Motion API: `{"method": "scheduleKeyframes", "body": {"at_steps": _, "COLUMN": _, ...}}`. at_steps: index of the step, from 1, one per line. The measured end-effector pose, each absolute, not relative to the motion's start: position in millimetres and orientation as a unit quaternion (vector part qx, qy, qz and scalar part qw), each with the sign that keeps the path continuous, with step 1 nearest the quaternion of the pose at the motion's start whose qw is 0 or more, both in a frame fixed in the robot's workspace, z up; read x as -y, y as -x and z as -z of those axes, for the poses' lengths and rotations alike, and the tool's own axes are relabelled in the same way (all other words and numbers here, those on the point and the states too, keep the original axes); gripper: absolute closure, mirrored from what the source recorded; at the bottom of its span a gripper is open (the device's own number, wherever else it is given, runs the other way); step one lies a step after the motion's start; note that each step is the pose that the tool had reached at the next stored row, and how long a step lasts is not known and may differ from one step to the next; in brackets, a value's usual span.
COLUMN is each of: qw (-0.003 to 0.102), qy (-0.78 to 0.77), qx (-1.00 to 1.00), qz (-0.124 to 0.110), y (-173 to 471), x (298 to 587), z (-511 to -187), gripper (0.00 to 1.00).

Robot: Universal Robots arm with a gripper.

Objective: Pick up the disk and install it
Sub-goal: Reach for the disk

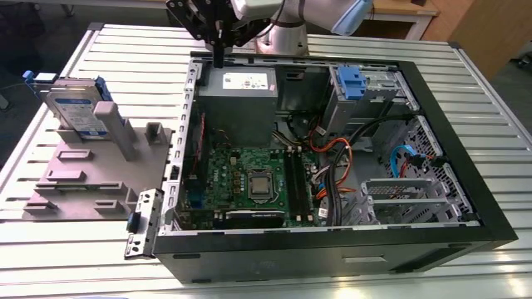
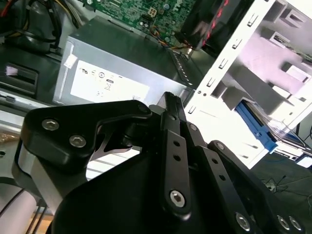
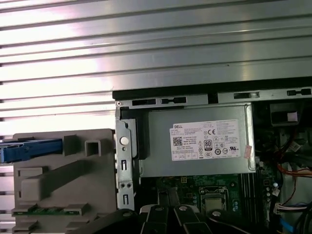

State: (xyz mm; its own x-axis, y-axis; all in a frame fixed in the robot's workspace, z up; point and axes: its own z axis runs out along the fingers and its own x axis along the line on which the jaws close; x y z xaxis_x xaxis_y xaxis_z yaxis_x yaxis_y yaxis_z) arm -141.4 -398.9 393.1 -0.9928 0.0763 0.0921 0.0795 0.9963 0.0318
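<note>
Ribbed metal tabletop carries two items: an open computer case at centre and a grey fixture just beside it on the exterior view's left.

**Disk.** The disk stands on edge in the far part of the fixture, label facing outward, blue carrier around it. In the first wrist view its blue edge shows at the fixture's side. Nothing touches it. It sits outside the case.

**Gripper.** The gripper hangs above the far wall of the case, over the power supply. It is well apart from the disk. In the second wrist view the gripper has its fingers drawn together to a single tip, with nothing between them. It is closed and empty.

**Case.** The side panel is off. The board and cabling are exposed. A metal drive cage with a blue latch sits at the far corner on the exterior view's right. No silver drive is visible in it.

**Progress.** Judged from this layout, no part of the task is complete.
- Pick-up: not yet done. The disk rests in the fixture.
- Installation: not yet done. Where exactly the disk seats in the case cannot be told for certain from here.
</note>
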Motion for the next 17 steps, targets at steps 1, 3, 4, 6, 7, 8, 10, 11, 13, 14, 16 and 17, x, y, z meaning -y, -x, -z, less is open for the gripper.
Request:
{"method": "scheduleKeyframes", "body": {"at_steps": 1, "qw": 0.045, "qy": 0.039, "qx": 0.998, "qz": 0.018, "y": 144.1, "x": 398.8, "z": -393.0, "gripper": 0.89}}
{"method": "scheduleKeyframes", "body": {"at_steps": 3, "qw": 0.045, "qy": 0.039, "qx": 0.998, "qz": 0.018, "y": 148.6, "x": 398.8, "z": -393.0, "gripper": 0.89}}
{"method": "scheduleKeyframes", "body": {"at_steps": 4, "qw": 0.045, "qy": 0.039, "qx": 0.998, "qz": 0.018, "y": 150.3, "x": 398.7, "z": -393.0, "gripper": 0.89}}
{"method": "scheduleKeyframes", "body": {"at_steps": 6, "qw": 0.044, "qy": 0.038, "qx": 0.998, "qz": 0.017, "y": 153.5, "x": 398.7, "z": -393.0, "gripper": 0.89}}
{"method": "scheduleKeyframes", "body": {"at_steps": 7, "qw": 0.044, "qy": 0.038, "qx": 0.998, "qz": 0.017, "y": 155.2, "x": 398.7, "z": -393.0, "gripper": 0.89}}
{"method": "scheduleKeyframes", "body": {"at_steps": 8, "qw": 0.044, "qy": 0.037, "qx": 0.998, "qz": 0.017, "y": 157.0, "x": 398.7, "z": -393.0, "gripper": 0.89}}
{"method": "scheduleKeyframes", "body": {"at_steps": 10, "qw": 0.043, "qy": 0.037, "qx": 0.998, "qz": 0.017, "y": 160.8, "x": 398.5, "z": -393.0, "gripper": 0.89}}
{"method": "scheduleKeyframes", "body": {"at_steps": 11, "qw": 0.043, "qy": 0.037, "qx": 0.998, "qz": 0.017, "y": 162.9, "x": 398.4, "z": -392.9, "gripper": 0.89}}
{"method": "scheduleKeyframes", "body": {"at_steps": 13, "qw": 0.042, "qy": 0.037, "qx": 0.998, "qz": 0.017, "y": 166.3, "x": 398.4, "z": -392.9, "gripper": 0.89}}
{"method": "scheduleKeyframes", "body": {"at_steps": 14, "qw": 0.042, "qy": 0.037, "qx": 0.998, "qz": 0.017, "y": 166.5, "x": 398.3, "z": -392.8, "gripper": 0.89}}
{"method": "scheduleKeyframes", "body": {"at_steps": 16, "qw": 0.042, "qy": 0.037, "qx": 0.998, "qz": 0.017, "y": 166.5, "x": 398.3, "z": -392.8, "gripper": 0.89}}
{"method": "scheduleKeyframes", "body": {"at_steps": 17, "qw": 0.042, "qy": 0.037, "qx": 0.998, "qz": 0.017, "y": 166.7, "x": 398.4, "z": -392.9, "gripper": 0.89}}
